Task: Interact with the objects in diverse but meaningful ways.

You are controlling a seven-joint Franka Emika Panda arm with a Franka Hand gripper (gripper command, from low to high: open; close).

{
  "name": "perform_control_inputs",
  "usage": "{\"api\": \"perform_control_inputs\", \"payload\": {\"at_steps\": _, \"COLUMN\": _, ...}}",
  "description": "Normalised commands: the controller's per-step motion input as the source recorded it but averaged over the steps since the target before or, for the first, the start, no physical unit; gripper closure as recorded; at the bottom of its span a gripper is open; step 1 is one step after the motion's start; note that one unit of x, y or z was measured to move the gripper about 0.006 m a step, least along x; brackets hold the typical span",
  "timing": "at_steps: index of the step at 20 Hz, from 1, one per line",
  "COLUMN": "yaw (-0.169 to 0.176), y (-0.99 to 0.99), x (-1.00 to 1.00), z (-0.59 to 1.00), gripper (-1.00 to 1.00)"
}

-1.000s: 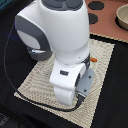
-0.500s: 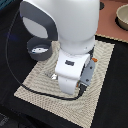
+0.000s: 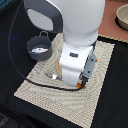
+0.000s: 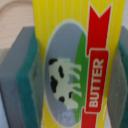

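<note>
Arm: stands low over the woven mat [image 3: 95,75], covering its middle; mat corners and the dark surface [image 3: 117,95] around it lie open.
Fingers: green pads [image 4: 31,85] press both sides of the yellow red-marked packet [image 4: 75,55], clamped on it.
Packet: between the pads, marked "BUTTER", with a cow picture.
Pot: dark grey pot [image 3: 39,47] at the mat's far left corner; a white-blue fish [image 3: 37,49] lies inside.
Bowl: tan bowl [image 3: 122,17] far right, contents not visible.

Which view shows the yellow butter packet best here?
The wrist view: the yellow butter packet fills the picture between the green finger pads, with its cow and BUTTER label readable. In the exterior view the arm hides the packet; it can't be made out there.
</note>
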Motion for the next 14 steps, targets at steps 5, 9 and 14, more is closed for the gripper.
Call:
{"api": "perform_control_inputs", "payload": {"at_steps": 5, "yaw": 0.015, "y": 0.91, "x": -0.23, "z": 0.03, "gripper": 1.00}}
{"api": "perform_control_inputs", "payload": {"at_steps": 9, "yaw": 0.015, "y": 0.92, "x": -0.27, "z": 0.00, "gripper": 1.00}}
{"api": "perform_control_inputs", "payload": {"at_steps": 14, "yaw": 0.018, "y": 0.89, "x": -0.37, "z": -0.01, "gripper": 1.00}}
